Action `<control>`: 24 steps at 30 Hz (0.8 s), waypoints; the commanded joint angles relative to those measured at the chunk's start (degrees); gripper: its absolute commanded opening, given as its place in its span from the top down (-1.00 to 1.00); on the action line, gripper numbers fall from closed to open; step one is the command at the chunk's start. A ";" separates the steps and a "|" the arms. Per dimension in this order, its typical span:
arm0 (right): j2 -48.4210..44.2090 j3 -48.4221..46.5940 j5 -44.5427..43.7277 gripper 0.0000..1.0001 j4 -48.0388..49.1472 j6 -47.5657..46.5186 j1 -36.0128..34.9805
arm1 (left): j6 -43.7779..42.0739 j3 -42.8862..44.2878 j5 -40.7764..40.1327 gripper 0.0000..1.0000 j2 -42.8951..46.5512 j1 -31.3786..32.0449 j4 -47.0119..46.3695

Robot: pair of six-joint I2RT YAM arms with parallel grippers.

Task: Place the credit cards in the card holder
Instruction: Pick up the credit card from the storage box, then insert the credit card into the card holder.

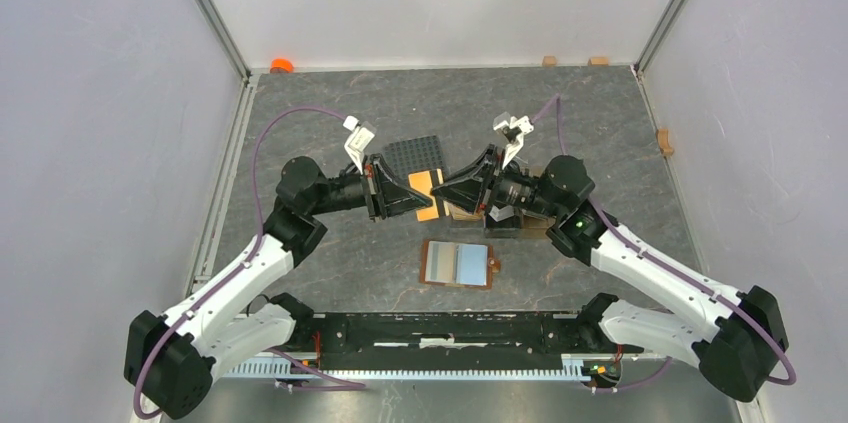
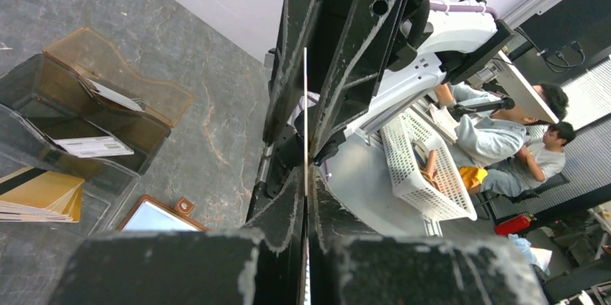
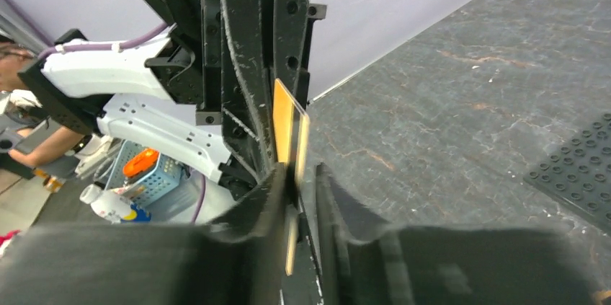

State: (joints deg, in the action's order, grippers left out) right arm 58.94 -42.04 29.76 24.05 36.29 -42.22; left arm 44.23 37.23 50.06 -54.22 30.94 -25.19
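Observation:
A yellow credit card (image 1: 430, 195) hangs in the air between my two grippers, above the table's middle. My left gripper (image 1: 422, 201) is shut on it; in the left wrist view the card (image 2: 305, 103) shows edge-on, pinched at my left gripper (image 2: 308, 172). My right gripper (image 1: 442, 189) faces it. In the right wrist view the card (image 3: 282, 121) stands between the jaws of my right gripper (image 3: 301, 172), against the left finger, with a gap to the right finger. The brown card holder (image 1: 431, 265) lies open in front, with a grey and a light blue card (image 1: 470, 265) in it.
A dark grey studded plate (image 1: 412, 153) lies behind the grippers and shows in the right wrist view (image 3: 576, 168). An amber compartment stand (image 2: 108, 96) with more cards, some of them yellow (image 2: 36, 193), sits under my right arm (image 1: 505, 223). Small blocks and an orange piece (image 1: 282, 65) line the far edge.

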 commanded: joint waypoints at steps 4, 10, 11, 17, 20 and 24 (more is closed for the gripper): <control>-1.10 5.12 3.21 1.00 3.58 4.95 -0.19 | -0.34 -1.07 -3.22 0.14 -0.53 0.26 1.50; -9.24 13.13 -13.35 1.00 -14.70 7.63 -0.15 | -5.36 -6.38 -21.34 -0.39 -0.94 3.27 19.22; -10.10 15.34 -14.70 1.00 -15.87 9.13 -0.15 | -4.49 -7.36 -23.25 -0.39 -1.86 3.67 20.16; -11.58 27.73 -15.43 1.00 -11.77 20.51 -0.15 | -1.68 -11.45 -28.97 -0.40 -7.14 6.16 23.40; -10.77 29.94 -16.53 1.00 -12.00 21.85 -0.15 | -1.99 -11.44 -29.58 -0.41 -9.86 7.02 23.81; -8.34 31.69 -16.54 1.00 -10.70 23.24 -0.12 | -3.48 -9.86 -29.72 -0.50 -13.98 7.56 24.88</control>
State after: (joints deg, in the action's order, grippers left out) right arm 49.10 -10.96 14.74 9.41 55.83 -42.33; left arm 42.15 25.28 22.63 -65.41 37.91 -1.19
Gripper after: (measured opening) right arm 0.007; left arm 0.742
